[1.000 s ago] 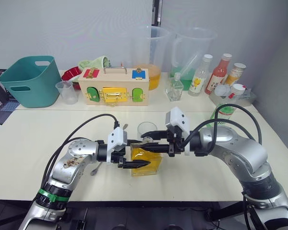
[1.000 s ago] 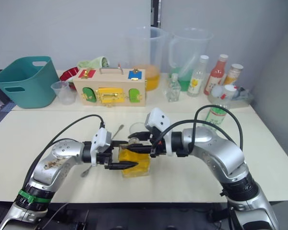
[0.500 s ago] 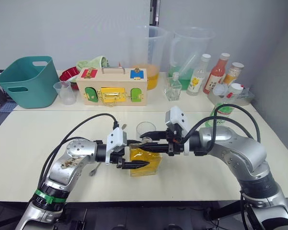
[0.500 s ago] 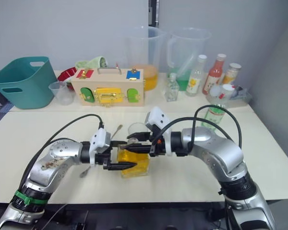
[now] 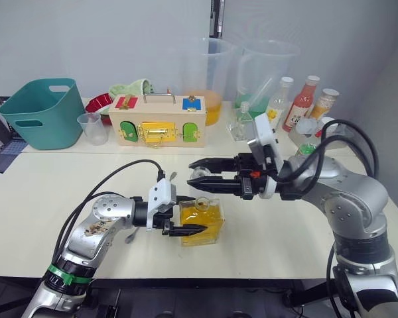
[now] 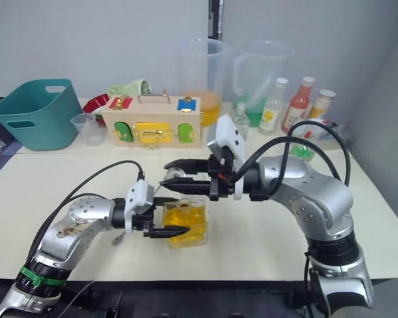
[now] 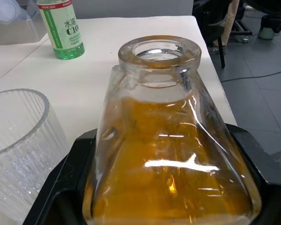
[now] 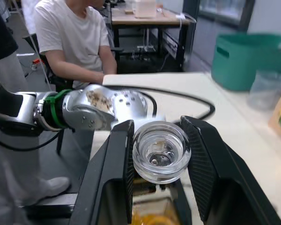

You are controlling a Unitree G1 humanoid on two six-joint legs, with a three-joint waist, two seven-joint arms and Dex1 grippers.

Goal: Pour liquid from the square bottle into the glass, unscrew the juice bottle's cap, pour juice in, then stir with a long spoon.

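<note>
Now, at frame centre, the left gripper (image 5: 186,223) clamps the square bottle (image 5: 203,223) on the worktop (image 5: 40,199) while the right gripper (image 5: 200,171) holds its round glass stopper (image 5: 200,176) above; next likely: park it, then pour into the glass (image 7: 18,140).

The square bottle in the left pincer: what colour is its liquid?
Amber yellow liquid in the square bottle, best seen in the left wrist view.

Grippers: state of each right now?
Left gripper: shut on the square bottle, which stands on the table.
Right gripper: shut on the bottle's glass stopper, held above it.
</note>
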